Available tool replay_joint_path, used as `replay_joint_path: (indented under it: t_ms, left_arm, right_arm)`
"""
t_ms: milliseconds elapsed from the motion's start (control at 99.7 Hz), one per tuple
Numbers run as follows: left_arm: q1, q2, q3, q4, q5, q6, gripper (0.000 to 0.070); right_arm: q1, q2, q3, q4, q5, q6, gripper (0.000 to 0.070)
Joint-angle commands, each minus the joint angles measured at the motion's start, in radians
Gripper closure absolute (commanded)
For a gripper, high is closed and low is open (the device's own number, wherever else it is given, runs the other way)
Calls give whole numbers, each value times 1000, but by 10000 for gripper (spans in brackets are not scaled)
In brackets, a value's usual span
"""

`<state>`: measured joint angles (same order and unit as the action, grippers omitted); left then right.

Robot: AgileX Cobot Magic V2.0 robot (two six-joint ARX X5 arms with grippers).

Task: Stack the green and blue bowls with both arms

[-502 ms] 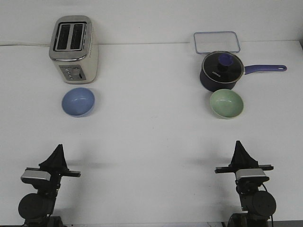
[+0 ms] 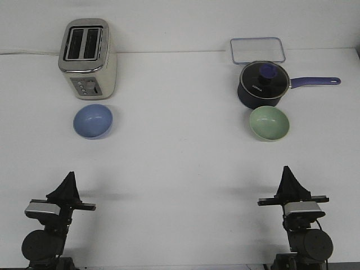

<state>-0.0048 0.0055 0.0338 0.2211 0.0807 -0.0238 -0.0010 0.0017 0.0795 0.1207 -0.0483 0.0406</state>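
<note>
The blue bowl (image 2: 93, 121) sits upright on the white table at the left, just in front of the toaster. At the right, the green bowl (image 2: 269, 123) rests right in front of the saucepan. Both bowls hold nothing. My left gripper (image 2: 70, 174) points up near the table's front left, well short of the blue bowl, its fingers together in a point. My right gripper (image 2: 287, 169) stands the same way at the front right, short of the green bowl, holding nothing.
A silver toaster (image 2: 88, 58) stands at the back left. A dark navy saucepan (image 2: 262, 84) with a glass lid and purple handle is at the back right, a clear lidded container (image 2: 256, 50) behind it. The table's far edge meets the wall.
The right arm has shifted slightly to the right and its gripper tip has risen a little. The left arm and both bowls have not moved.
</note>
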Motion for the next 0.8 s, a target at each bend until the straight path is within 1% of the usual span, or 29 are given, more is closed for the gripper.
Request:
replay_joint_path:
  t_ms: [0,150,291,411,652,722,793]
  left_arm:
    - [1,-2,-20,11,-3,5,688]
    - [1,-2,-20,11,-3,5,688]
    - [1,-2,-20,11,-3,5,688]
    - [1,-2,-20,11,-3,5,688]
    - [1,-2,-20,11,-3,5,688]
    - [1,-2,-20,11,-3,5,688]
    - [1,-2,-20,11,-3,5,688]
  right_arm:
    - [0,1,63,-50,5,23,700]
    - [0,48,210,-227,5,23,700]
    - [0,159,386,-394,5,23,700]
    - [0,297,556,-541,5,23,700]
    - [0,628,900,-903,3,23,700]
    - [0,710,970,-970,3,23,700]
    - [0,779,1016,-997,2,23,700]
